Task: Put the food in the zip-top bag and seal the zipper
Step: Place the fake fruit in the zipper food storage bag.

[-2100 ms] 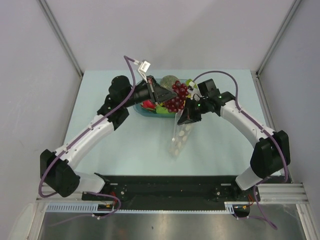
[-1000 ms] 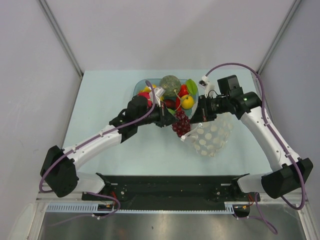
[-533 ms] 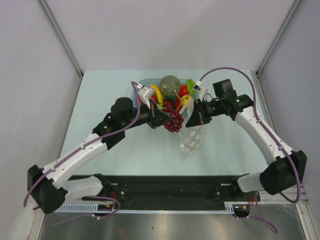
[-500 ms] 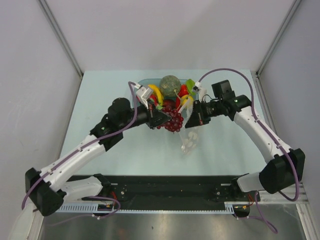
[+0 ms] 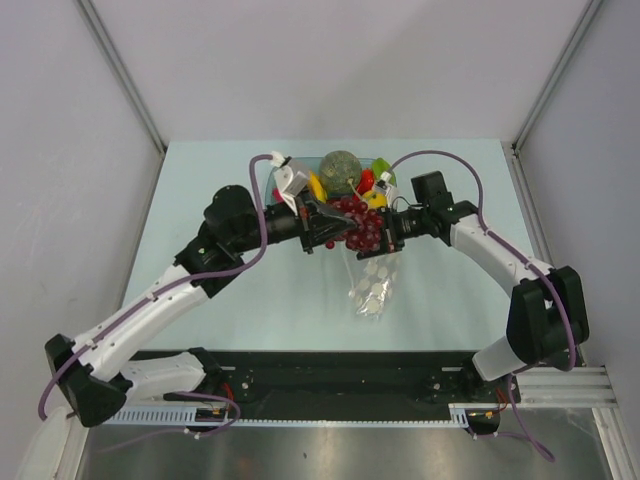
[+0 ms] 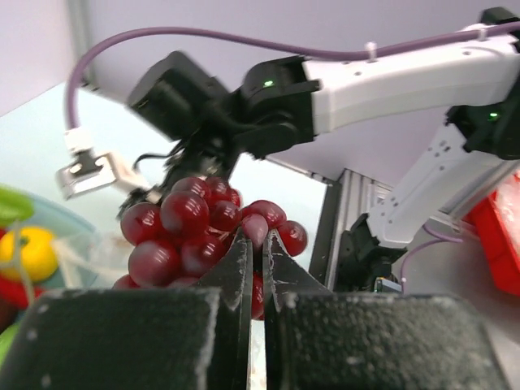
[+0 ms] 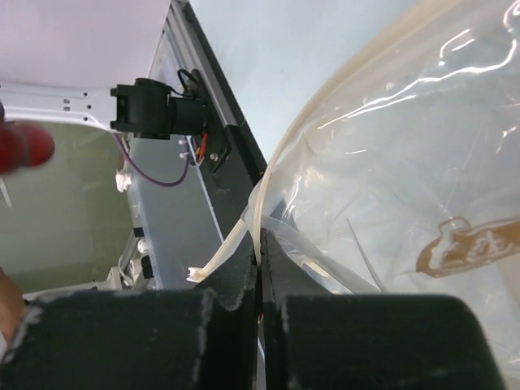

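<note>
So left hand point(image 5: 320, 224) is clamped on the grapes point(image 5: 356, 222) right next to the dotted bag point(image 5: 374, 288), which dangles from the right hand point(image 5: 393, 235) pinching its rim.

No legible text, number, brand or sign found in any view.

Item 1: the zip-top bag point(image 7: 382, 154) carries one brown printed mark point(image 7: 469, 240), at 4 o'clock in the right wrist view. It is shaped like a logo, but it is blurred and seen through creased film, so it cannot be read.

Item 2: the white tag point(image 6: 84, 172) at the end of the purple cable point(image 6: 203, 36), at 9 o'clock in the left wrist view, is too blurred to show any lettering.
</note>
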